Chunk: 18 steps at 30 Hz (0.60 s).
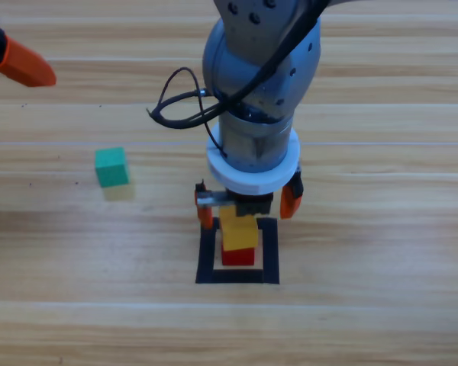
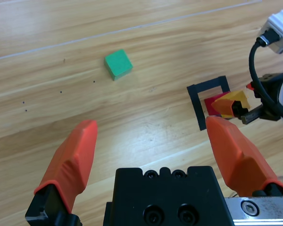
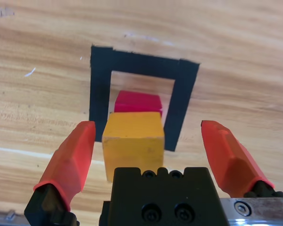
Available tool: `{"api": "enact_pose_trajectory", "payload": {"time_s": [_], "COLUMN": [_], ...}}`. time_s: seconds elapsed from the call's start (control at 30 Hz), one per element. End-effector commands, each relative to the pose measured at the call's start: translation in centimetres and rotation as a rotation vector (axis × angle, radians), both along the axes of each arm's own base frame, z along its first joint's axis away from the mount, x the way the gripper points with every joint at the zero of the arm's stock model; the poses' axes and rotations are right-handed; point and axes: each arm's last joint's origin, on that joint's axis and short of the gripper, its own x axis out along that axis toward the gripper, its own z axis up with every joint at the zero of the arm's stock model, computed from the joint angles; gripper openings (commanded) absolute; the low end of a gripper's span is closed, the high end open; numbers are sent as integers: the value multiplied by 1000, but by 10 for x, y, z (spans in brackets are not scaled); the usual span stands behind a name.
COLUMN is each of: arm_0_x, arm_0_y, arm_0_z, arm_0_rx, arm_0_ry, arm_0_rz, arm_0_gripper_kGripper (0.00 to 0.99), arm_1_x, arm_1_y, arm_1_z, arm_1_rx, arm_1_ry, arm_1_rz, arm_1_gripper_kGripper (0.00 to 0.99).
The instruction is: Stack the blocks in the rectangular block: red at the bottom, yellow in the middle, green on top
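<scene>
The red cube sits inside the black tape square, and the yellow cube rests on top of it. My right gripper hangs over this pair, open, with a gap between each jaw and the yellow cube. The right wrist view shows the red cube beyond the yellow one, framed by the tape. The green cube lies alone on the wood to the left. My left gripper waits open at the upper left edge; its wrist view shows the green cube ahead.
The right arm's grey body and black cable rise above the stack and hide the table behind it. Bare wood lies between the green cube and the tape square.
</scene>
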Motion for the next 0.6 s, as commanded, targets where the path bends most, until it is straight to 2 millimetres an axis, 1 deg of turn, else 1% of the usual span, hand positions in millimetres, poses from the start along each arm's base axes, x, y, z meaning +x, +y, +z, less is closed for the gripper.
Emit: {"api": "enact_pose_trajectory", "payload": {"time_s": [0.03, 0.1, 0.13, 0.17, 0.27, 0.3, 0.37, 0.43, 0.47, 0.57, 0.6], "arm_0_x": [17, 32, 44, 55, 89, 97, 120, 141, 150, 169, 175], "arm_0_y": [1, -2, -3, -5, -14, -16, -23, -30, -33, -39, -42], "arm_0_z": [-5, -7, -11, -16, -33, -38, -54, -70, -77, -95, -101], "arm_0_rx": [-66, -77, -77, -75, -48, -41, -15, 8, 19, 46, 57], "arm_0_ry": [-8, 7, 29, 55, 144, 170, 234, 300, 329, 395, 419], "arm_0_rz": [91, 123, 144, 161, 196, 205, 228, 249, 260, 296, 310], "arm_0_gripper_kGripper": [990, 990, 990, 990, 990, 989, 989, 989, 989, 989, 989], "arm_1_x": [-57, -69, -76, -80, -98, -105, -120, -138, -147, -165, -169], "arm_1_y": [-12, -26, -39, -49, -88, -101, -137, -182, -200, -241, -248], "arm_1_z": [84, 99, 104, 106, 112, 113, 112, 110, 110, 112, 112], "arm_1_rx": [92, 156, 207, 240, 336, 356, 436, 567, 608, 652, 651], "arm_1_ry": [-170, -214, -244, -263, -320, -335, -378, -460, -504, -566, -577], "arm_1_rz": [89, 116, 131, 140, 166, 175, 219, 284, 315, 362, 389], "arm_1_gripper_kGripper": [990, 990, 990, 990, 990, 990, 990, 990, 990, 990, 990]}}
